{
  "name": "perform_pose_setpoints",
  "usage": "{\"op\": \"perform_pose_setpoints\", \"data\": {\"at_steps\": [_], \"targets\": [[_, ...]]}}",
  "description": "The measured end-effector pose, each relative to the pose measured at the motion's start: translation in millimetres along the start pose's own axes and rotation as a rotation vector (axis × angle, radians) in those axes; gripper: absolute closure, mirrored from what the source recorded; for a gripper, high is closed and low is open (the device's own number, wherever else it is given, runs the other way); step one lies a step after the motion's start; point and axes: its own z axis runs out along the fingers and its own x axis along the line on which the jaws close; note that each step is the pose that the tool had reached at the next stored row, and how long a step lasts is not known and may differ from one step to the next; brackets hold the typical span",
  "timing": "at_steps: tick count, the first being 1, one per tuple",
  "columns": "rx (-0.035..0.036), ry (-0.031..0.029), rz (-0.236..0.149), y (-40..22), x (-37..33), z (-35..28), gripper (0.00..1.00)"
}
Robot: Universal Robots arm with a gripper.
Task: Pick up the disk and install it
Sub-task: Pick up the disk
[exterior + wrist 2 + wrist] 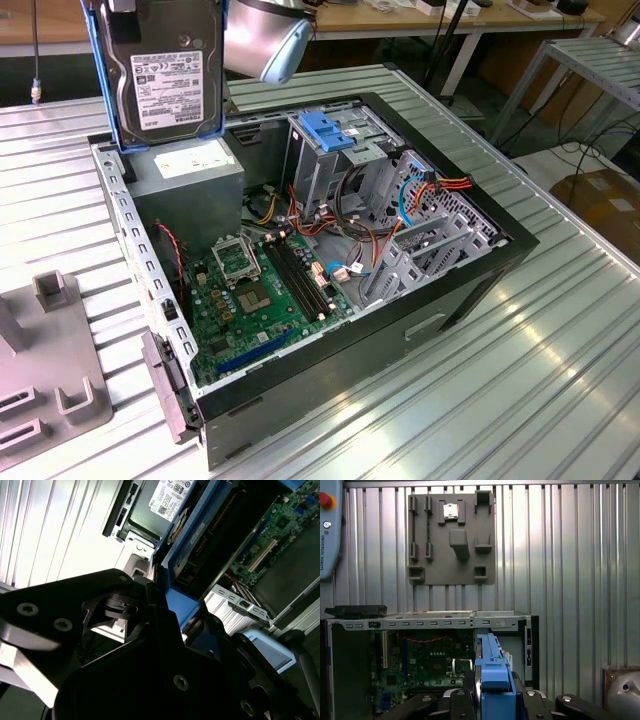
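The gripper point(494, 697) is clamped on the blue rail of the disk point(168, 70), which hangs upright beneath it, close over the power-supply box point(190, 172); sound carrying is judged to need a square grip and clearance from the case wall point(120, 215).

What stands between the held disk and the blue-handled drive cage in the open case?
Nothing visible. The disk, clamped upright in the gripper, hangs over the power-supply box; open air separates it from the drive cage.
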Motion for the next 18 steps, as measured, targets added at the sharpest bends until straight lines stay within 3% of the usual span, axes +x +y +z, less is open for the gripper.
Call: {"op": "perform_pose_setpoints", "data": {"at_steps": [5,9,13,16,18], "targets": [[0.0,0.0,0.0,-1.6,2.9,0.1,0.63],[-0.0001,0.0001,0.0,-5.4,20.7,0.3,0.63],[-0.0002,0.0001,0.001,-7.1,30.0,0.5,0.63],[-0.0001,0.0002,0.001,-14.9,33.2,0.8,0.63],[-0.0001,0.0007,0.001,-29.1,34.3,1.4,0.63]]}}
